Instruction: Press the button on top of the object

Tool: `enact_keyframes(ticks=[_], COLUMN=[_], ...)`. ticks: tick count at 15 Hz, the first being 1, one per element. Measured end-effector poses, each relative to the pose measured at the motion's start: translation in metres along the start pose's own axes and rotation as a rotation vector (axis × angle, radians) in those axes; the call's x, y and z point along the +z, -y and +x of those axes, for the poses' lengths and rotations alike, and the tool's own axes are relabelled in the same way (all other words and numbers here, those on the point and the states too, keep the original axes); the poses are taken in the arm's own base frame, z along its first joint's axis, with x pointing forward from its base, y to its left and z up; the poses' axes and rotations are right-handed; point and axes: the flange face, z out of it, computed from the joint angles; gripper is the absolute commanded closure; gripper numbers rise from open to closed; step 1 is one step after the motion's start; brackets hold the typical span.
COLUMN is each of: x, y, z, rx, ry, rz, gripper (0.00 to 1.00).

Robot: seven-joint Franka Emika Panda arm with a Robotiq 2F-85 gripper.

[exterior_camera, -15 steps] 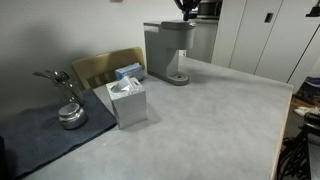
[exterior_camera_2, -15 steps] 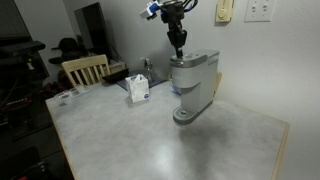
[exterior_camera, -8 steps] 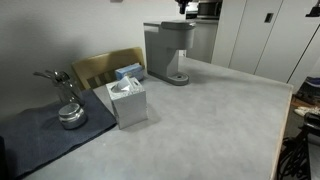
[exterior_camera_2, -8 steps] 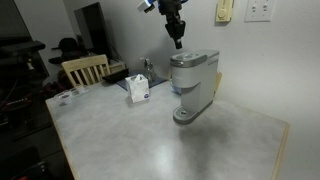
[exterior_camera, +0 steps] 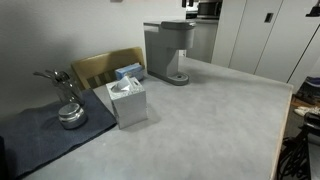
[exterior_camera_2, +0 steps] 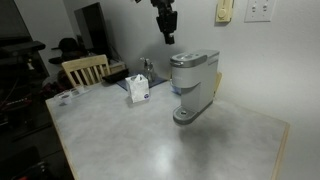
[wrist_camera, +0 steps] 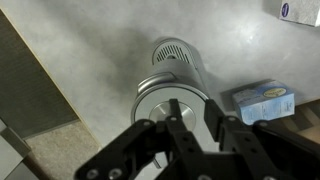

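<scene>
- One counter (exterior_camera: pixel 220 110) — it carries everything, well below the jaws.
- One machine (exterior_camera_2: pixel 193 85), below the jaws and apart, its top facing up for a downward press. The button is too small to make out.
- Two boxes, grey (exterior_camera: pixel 127 100) and blue (exterior_camera: pixel 128 71), lower and off to the side.
- One pot (exterior_camera: pixel 70 113), farther off.
- Jaws: partly open and still opening, gripping nothing.

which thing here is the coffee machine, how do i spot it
Start at the big grey table and look to its far end. The coffee machine stands there, a tall grey box with an overhanging head and a round drip tray. It towers over the small tissue box and the shiny metal pot.
</scene>
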Motion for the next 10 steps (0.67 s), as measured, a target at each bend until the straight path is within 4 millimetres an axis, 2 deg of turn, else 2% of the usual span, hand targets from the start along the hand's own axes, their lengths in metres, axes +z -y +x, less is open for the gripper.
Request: enact_keyframes(ticks=[5,10], x=[-0.011,-0.017], y=[-0.004,-0.002], z=[-0.014,-0.024], rx=[-0.017,-0.059], ry=[0.117,0.214], rz=[-0.009,0.046], gripper=[0.02,0.00])
